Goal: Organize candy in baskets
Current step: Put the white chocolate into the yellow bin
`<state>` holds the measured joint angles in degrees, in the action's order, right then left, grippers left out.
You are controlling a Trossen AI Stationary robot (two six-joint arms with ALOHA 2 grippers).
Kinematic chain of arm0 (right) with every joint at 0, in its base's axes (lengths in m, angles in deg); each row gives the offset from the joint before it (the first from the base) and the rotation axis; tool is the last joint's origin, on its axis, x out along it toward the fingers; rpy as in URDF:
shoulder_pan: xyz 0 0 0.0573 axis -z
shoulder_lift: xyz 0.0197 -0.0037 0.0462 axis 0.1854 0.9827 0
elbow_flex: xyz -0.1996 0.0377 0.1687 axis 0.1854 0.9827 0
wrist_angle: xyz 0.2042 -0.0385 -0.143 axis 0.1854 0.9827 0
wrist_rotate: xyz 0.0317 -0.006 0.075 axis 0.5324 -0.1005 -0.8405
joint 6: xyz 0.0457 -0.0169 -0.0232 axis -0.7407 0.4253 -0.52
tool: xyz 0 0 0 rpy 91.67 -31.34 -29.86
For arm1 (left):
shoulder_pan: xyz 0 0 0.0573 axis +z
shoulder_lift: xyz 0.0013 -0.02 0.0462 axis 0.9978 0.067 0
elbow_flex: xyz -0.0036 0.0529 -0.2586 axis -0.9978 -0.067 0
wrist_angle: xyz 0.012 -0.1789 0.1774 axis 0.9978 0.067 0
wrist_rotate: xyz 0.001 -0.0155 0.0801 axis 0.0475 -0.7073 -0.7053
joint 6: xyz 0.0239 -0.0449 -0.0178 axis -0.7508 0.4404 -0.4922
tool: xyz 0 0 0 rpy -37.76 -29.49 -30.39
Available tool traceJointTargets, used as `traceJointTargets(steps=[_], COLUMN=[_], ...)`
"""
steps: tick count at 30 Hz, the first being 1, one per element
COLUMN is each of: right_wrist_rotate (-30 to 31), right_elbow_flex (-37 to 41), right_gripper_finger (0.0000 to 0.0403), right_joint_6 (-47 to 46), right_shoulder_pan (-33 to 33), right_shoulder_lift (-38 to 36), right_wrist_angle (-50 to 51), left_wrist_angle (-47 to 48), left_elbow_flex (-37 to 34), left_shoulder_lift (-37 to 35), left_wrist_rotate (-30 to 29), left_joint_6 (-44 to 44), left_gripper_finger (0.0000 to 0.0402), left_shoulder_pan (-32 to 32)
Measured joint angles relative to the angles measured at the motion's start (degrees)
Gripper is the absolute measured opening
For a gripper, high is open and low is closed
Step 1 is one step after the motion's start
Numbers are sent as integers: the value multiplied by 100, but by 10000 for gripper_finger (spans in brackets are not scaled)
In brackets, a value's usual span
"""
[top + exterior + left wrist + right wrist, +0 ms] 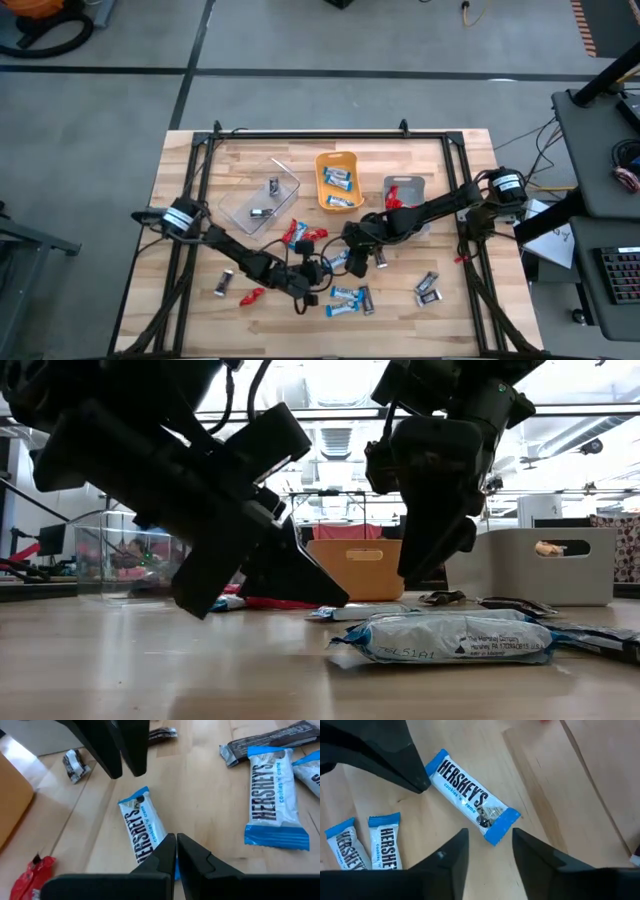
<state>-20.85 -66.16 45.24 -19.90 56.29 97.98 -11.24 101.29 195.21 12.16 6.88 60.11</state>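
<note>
A blue-and-white candy bar (470,797) lies flat on the wooden table between my two grippers. My left gripper (176,844) is shut and low, its tip at one blue end of that bar (142,827). My right gripper (490,847) hangs open just above the bar's other end, touching nothing. In the high view both grippers meet at mid-table: left (305,283), right (352,255). The clear basket (232,210), orange basket (340,160) and grey basket (418,185) stand in a row behind them. My left gripper's shut fingertips (421,786) come in slanting down from the table's left, at the bar's blue end (436,762). I cannot tell whether they touch it. The bar lies flat on the table.
Loose candy lies around: blue-and-white bars (347,298), red ones (297,235) (252,296), dark ones (225,283) (428,288). The clear basket holds dark candy, the orange one blue-and-white bars, the grey one red candy. A black frame borders the table.
</note>
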Motion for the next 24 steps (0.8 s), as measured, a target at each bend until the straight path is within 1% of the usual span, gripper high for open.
traceJointTargets(steps=[5, 8, 18, 24], right_wrist_rotate=[-2, 0, -10, -39], right_elbow_flex=[0, 0, 0, 0], right_gripper_finger=[186, 199, 204, 204], right_joint_6=[-97, -335, -455, -739], right_shoulder_pan=[0, 11, 15, 15], right_shoulder_lift=[0, 0, 0, 0], right_wrist_angle=[23, 39, 95, 125], left_wrist_angle=[22, 64, 89, 12], left_elbow_flex=[-9, -22, -13, -9], left_shoulder_lift=[2, 2, 118, 168], left_wrist_rotate=[0, 0, 98, 118], left_joint_6=[100, 185, 538, 633], left_gripper_finger=[0, 0, 0, 0], left_shoulder_pan=[54, 77, 92, 92])
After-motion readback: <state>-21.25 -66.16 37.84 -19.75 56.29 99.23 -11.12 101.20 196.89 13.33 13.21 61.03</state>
